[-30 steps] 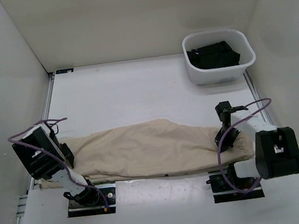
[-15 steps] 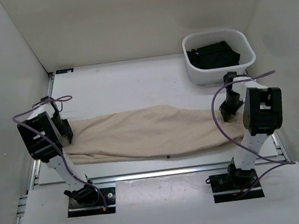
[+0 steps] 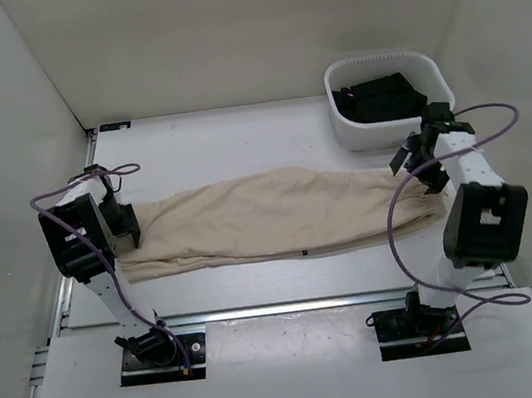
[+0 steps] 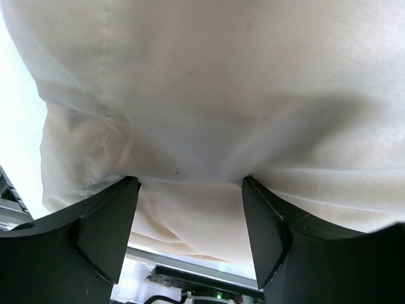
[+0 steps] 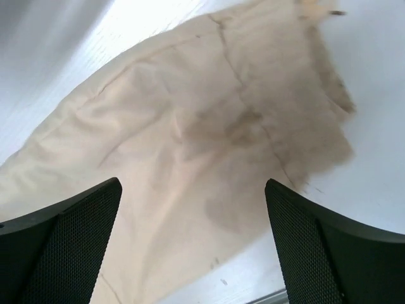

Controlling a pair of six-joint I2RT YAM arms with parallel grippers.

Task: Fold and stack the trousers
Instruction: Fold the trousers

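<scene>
We see the trousers [image 3: 269, 223] laid lengthwise on the bench [image 3: 242, 154] for folding, the right pincer [image 5: 193, 183] gaping empty, while the left pincer [image 4: 190, 183], at the cloth, is open too.

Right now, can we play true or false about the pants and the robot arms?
1. The trousers lie stretched out long across the table. True.
2. The white basket is empty. False: dark clothes lie in it.
3. The right gripper is open. True.
4. The white basket stands in the far left corner. False: it stands at the far right.
5. The left gripper is at the left end of the trousers. True.
</scene>
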